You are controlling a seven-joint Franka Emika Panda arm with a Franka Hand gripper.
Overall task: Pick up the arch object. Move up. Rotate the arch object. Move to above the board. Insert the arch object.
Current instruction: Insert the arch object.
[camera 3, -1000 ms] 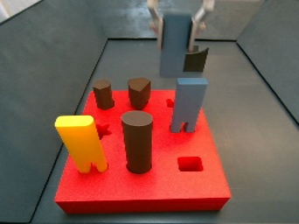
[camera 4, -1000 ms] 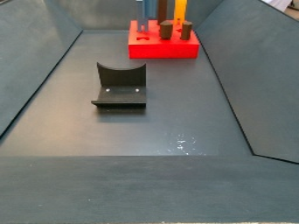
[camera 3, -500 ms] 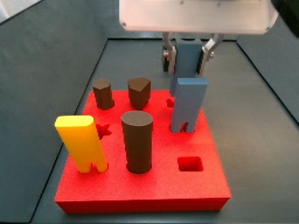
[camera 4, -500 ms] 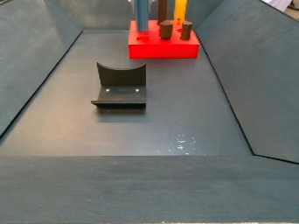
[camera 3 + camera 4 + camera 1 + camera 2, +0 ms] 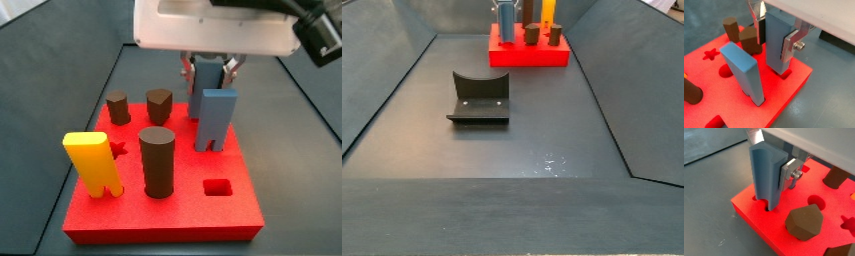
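Claw (image 5: 771,165) grips slim grey-blue arch object (image 5: 765,175) upright.

Arch object (image 5: 767,175) in gripper (image 5: 774,170) jaws, upright, foot just above board (image 5: 764,218) hole.

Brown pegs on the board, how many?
3, in a side view: a tall round peg at the front of the board, a short one at the back left, a wedge-topped one beside it. The gripper may hide others.

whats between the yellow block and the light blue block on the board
The tall brown cylinder stands between them on the board in a side view; the hand holds the arch object behind.
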